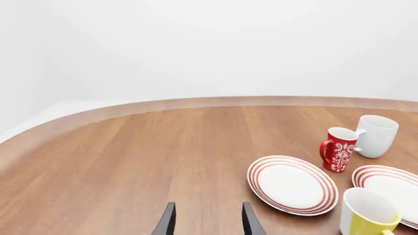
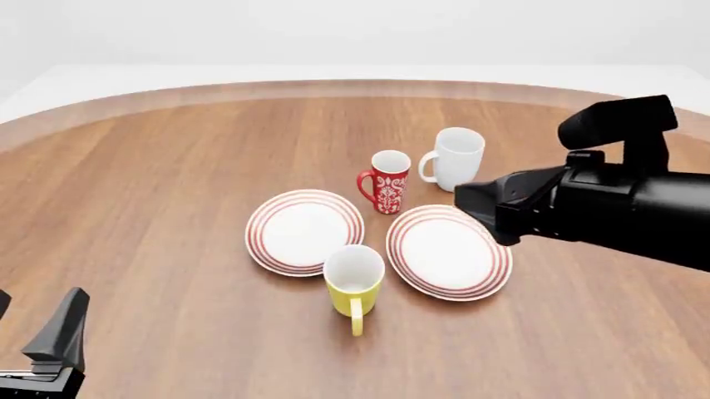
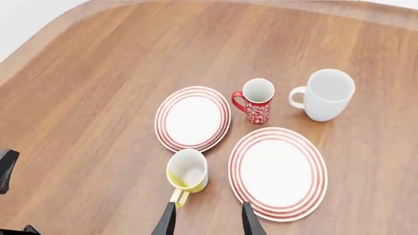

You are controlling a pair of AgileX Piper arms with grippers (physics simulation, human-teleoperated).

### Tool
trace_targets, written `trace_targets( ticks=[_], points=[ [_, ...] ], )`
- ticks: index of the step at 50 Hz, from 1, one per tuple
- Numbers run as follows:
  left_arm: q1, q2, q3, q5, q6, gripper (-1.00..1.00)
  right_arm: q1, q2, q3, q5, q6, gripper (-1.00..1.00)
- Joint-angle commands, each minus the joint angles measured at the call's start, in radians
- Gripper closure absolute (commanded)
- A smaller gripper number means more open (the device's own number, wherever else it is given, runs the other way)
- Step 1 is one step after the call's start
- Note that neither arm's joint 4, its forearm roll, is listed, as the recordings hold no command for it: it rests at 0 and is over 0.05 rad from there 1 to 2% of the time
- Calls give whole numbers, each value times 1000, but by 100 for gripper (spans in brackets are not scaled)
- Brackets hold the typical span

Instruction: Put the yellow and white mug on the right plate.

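— Listing item one: what do we record for the yellow and white mug (image 2: 354,287)?

— Small, plain, white over yellow outside, white inside, upright on the table (image 2: 155,216); in the front view its yellow handle points to six o'clock. It stands between the two ringed plates, at their near edges.

— Item two?

— We enter the right plate (image 2: 450,251), white with red rings, bare, at three o'clock from the mug.

— Grippers?

— We note the right gripper (image 3: 207,223) parted and empty above the table, near the right plate's far right edge. The left gripper (image 1: 207,223) likewise parted, empty, far off at eight o'clock.
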Motion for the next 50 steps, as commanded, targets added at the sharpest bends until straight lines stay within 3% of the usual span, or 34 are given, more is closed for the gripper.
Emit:
trace_targets(
  ticks=[1,24,50],
  points=[
    [0,0,0,0,0,-100,56,42,-6,-9,16,-100],
    [0,0,0,0,0,-100,120,54,24,-56,55,-100],
    [0,0,0,0,0,-100,123,47,40,-100,52,-100]
  ],
)
